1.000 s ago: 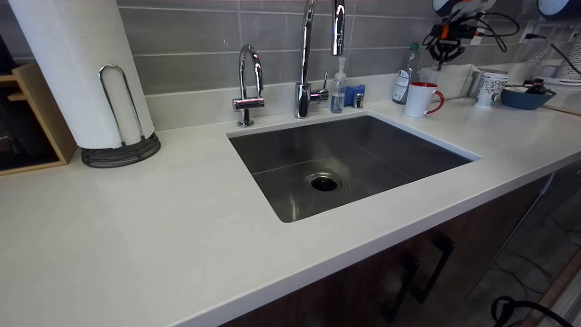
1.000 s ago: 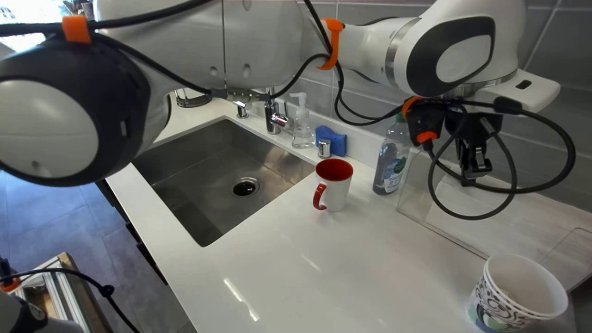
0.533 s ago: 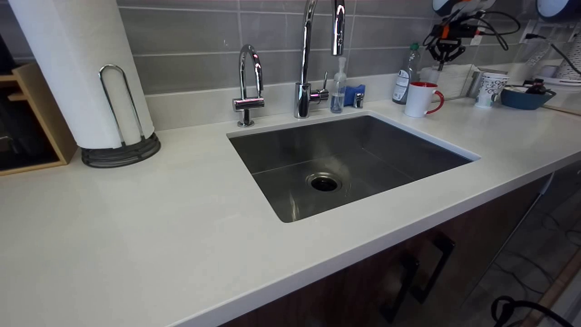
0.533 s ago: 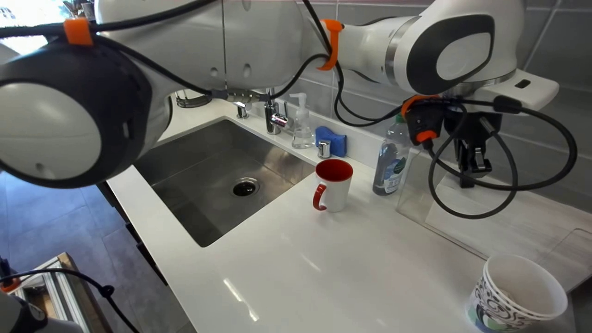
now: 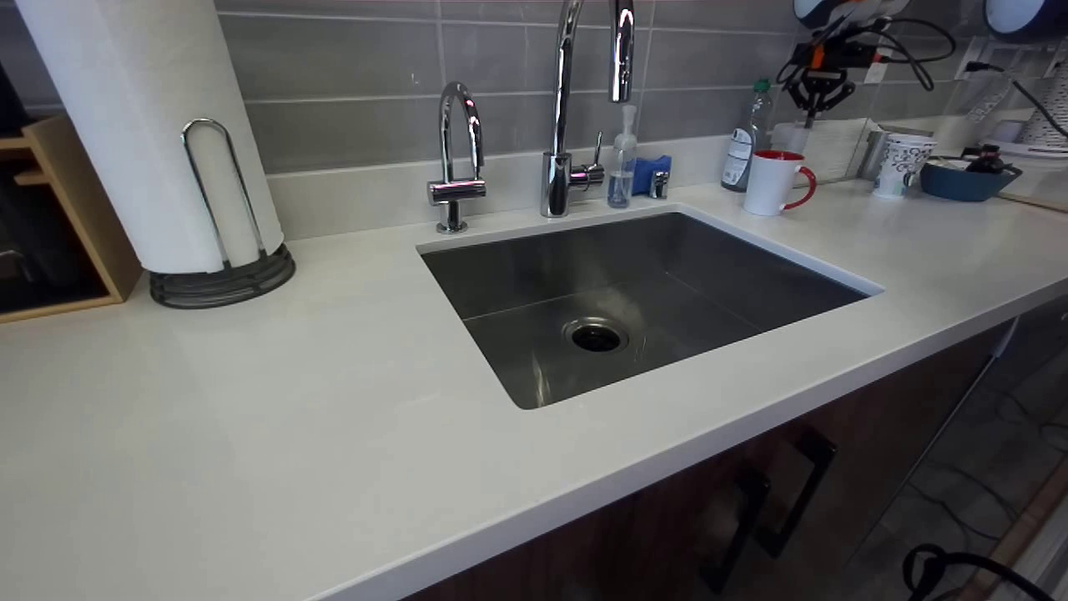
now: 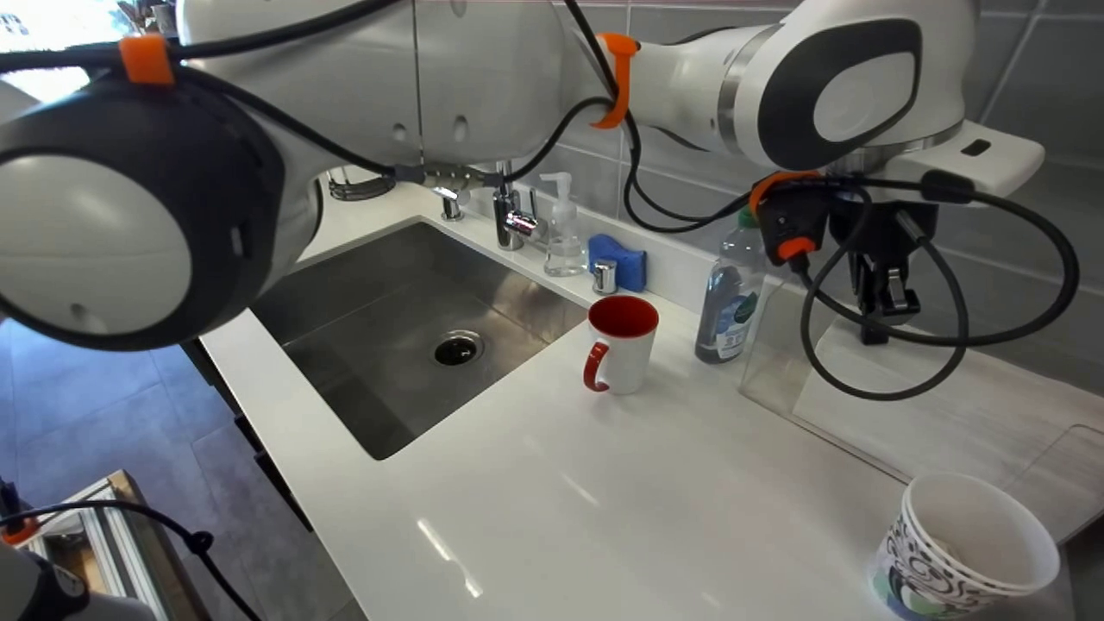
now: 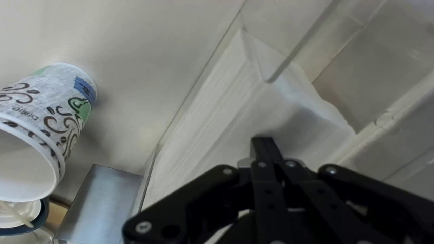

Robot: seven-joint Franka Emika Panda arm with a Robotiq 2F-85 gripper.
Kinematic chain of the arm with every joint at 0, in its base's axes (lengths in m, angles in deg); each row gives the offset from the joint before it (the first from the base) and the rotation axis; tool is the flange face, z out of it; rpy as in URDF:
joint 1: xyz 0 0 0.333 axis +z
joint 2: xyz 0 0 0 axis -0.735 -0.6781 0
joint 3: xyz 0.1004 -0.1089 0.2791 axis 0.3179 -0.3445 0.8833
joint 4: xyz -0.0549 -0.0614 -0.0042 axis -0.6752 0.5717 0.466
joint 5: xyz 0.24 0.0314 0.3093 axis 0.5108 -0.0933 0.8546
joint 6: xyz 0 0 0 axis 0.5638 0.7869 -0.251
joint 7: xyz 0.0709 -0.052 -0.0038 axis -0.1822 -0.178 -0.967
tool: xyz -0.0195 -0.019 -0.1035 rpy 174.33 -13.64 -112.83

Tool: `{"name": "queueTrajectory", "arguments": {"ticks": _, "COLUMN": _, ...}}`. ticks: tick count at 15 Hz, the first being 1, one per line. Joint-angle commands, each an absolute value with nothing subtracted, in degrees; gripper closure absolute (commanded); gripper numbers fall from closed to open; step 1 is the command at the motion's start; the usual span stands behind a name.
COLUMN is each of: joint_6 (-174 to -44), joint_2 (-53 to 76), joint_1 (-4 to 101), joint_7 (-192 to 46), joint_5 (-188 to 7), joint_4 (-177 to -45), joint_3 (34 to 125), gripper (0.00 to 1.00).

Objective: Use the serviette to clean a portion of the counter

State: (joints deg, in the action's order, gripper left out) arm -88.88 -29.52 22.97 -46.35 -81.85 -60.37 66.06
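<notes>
Holds the gripper [image 7: 266, 145], tips together, close by the white serviettes [image 7: 213, 135] stacked in a clear holder [image 6: 766, 358]; cannot tell whether touching. In an exterior view, finds them on the counter [image 5: 334, 401], far side, right of the sink [image 5: 701, 292].

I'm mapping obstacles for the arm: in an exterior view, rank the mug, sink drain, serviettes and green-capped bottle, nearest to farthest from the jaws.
1. Serviettes: just below the jaws.
2. Green-capped bottle: left of the jaws in the picture.
3. Mug: left of the bottle.
4. Sink drain: farthest left.
</notes>
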Motion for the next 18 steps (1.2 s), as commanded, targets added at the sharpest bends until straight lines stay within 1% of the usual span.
{"name": "queueTrajectory", "arguments": {"ticks": 1, "joint_6": -88.0, "joint_2": -29.2, "joint_1": 23.5, "joint_7": -44.5, "joint_5": -82.7, "joint_4": -58.5, "joint_3": 64.9, "gripper": 1.00}}
{"name": "queueTrajectory", "arguments": {"ticks": 9, "joint_6": -87.3, "joint_2": -27.7, "joint_1": 23.9, "joint_7": -44.0, "joint_5": -81.9, "joint_4": -58.2, "joint_3": 63.7, "gripper": 1.00}}
{"name": "queueTrajectory", "arguments": {"ticks": 10, "joint_6": -87.0, "joint_2": -28.0, "joint_1": 24.0, "joint_7": -43.5, "joint_5": -82.0, "joint_4": -58.0, "joint_3": 63.6, "gripper": 0.88}}
{"name": "queueTrajectory", "arguments": {"ticks": 11, "joint_6": -87.1, "joint_2": -28.3, "joint_1": 24.0, "joint_7": -43.5, "joint_5": -82.0, "joint_4": -58.0, "joint_3": 63.6, "gripper": 0.82}}
{"name": "queueTrajectory", "arguments": {"ticks": 12, "joint_6": -86.8, "joint_2": -28.4, "joint_1": 24.1, "joint_7": -43.5, "joint_5": -81.9, "joint_4": -58.0, "joint_3": 63.8, "gripper": 0.67}}
{"name": "queueTrajectory", "arguments": {"ticks": 15, "joint_6": -86.8, "joint_2": -29.2, "joint_1": 24.5, "joint_7": -42.8, "joint_5": -82.1, "joint_4": -57.7, "joint_3": 63.8, "gripper": 0.47}}
{"name": "queueTrajectory", "arguments": {"ticks": 16, "joint_6": -86.8, "joint_2": -29.5, "joint_1": 24.7, "joint_7": -42.6, "joint_5": -82.1, "joint_4": -57.6, "joint_3": 63.8, "gripper": 0.38}}
{"name": "queueTrajectory", "arguments": {"ticks": 18, "joint_6": -86.5, "joint_2": -30.1, "joint_1": 25.0, "joint_7": -41.8, "joint_5": -82.1, "joint_4": -57.5, "joint_3": 63.7, "gripper": 0.26}}
